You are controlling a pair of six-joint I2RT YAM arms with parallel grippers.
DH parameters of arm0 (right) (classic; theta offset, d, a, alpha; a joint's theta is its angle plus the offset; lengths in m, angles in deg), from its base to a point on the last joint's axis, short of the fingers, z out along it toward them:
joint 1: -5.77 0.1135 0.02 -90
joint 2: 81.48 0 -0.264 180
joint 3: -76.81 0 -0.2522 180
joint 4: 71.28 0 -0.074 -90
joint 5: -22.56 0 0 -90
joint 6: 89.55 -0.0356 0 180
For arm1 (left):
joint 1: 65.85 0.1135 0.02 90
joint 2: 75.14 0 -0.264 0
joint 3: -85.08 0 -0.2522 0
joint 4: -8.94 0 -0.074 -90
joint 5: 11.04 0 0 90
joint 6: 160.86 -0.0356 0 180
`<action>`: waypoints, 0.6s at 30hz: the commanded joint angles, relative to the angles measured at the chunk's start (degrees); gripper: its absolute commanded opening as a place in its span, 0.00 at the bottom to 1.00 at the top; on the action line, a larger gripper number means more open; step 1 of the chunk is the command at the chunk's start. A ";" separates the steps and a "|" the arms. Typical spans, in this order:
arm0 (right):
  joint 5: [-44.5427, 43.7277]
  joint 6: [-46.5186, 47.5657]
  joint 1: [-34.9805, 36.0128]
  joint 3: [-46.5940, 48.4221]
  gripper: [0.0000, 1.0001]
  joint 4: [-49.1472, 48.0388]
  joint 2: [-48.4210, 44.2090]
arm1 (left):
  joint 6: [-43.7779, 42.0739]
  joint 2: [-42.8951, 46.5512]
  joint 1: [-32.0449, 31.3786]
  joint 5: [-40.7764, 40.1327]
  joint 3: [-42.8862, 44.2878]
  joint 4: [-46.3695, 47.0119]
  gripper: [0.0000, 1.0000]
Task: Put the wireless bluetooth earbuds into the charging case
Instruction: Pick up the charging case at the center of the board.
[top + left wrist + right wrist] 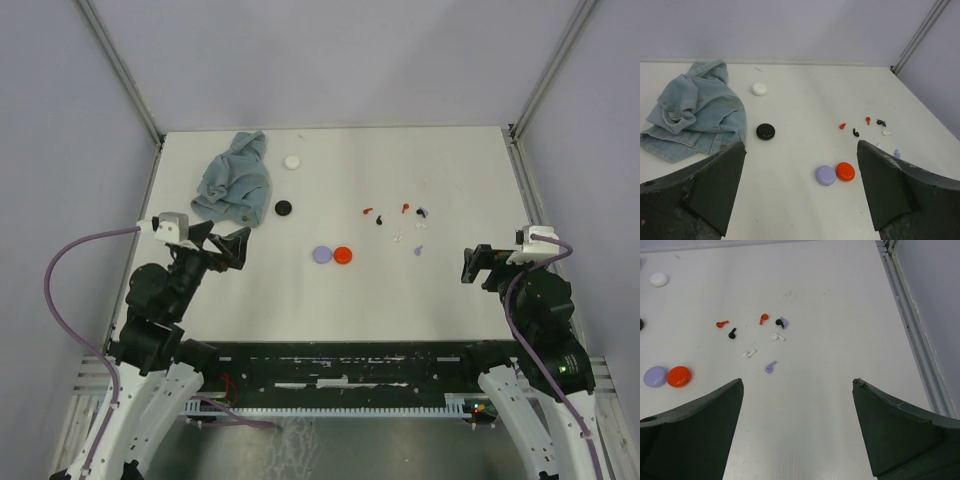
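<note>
Jaws spread wide and holding nothing, the left gripper [228,244] and the right gripper [480,266] hover high over the near part of the white table [450,300], well apart from each other. The earbuds [379,220] lie loose on the bare surface ahead of the right gripper, none of them inside anything.

Closest to that gripper, just left of its centre line, is a lavender earbud [770,367]. A little farther left lies a white earbud [749,353], and beyond it a second white earbud [778,337]. Past these sits a black earbud [732,333]. The farthest row holds a red earbud [722,324], a second red earbud [763,318] and a black-and-lavender pair [781,322] whose two pieces touch.

Well to the right gripper's left, about level with the nearest earbud, a red disc [678,376] and a lavender disc [655,376] lie side by side, touching.

From the left gripper, those two discs are the nearest things, ahead and slightly to its right. A black disc [765,131] sits farther out, left of centre, near the edge of a rumpled blue denim cloth [695,115] that spreads away to that gripper's left. Farthest of all, a white disc [759,89] rests close to the cloth's far side. The scattered earbuds lie well off to this gripper's right.
</note>
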 commanded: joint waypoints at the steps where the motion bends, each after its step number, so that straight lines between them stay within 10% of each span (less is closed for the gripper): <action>1: -0.07 0.35 -0.12 0.70 0.99 -2.58 0.39 | -0.98 -1.78 0.41 1.85 1.30 3.73 0.99; 18: -0.65 0.04 -0.12 -0.13 0.99 -3.03 -0.89 | 9.27 -24.21 0.32 10.34 14.05 -5.78 0.99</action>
